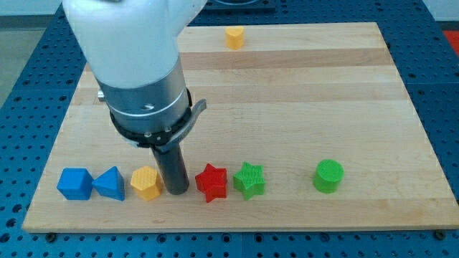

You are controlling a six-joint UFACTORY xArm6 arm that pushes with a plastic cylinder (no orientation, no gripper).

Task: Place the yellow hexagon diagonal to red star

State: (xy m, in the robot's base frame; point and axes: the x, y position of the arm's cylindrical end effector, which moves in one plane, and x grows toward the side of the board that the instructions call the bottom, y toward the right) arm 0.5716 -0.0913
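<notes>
The yellow hexagon (pixel 146 183) lies near the view's bottom left on the wooden board (pixel 287 93). The red star (pixel 211 182) lies to its right in the same row. My tip (pixel 176 191) stands on the board between them, just right of the yellow hexagon and a little left of the red star. I cannot tell whether it touches the hexagon.
A blue cube (pixel 74 183) and a blue triangular block (pixel 110 183) lie left of the hexagon. A green star (pixel 249 179) sits right of the red star, a green cylinder (pixel 328 176) farther right. A small yellow block (pixel 234 36) sits at the view's top. The arm's body (pixel 136 64) hides the upper left.
</notes>
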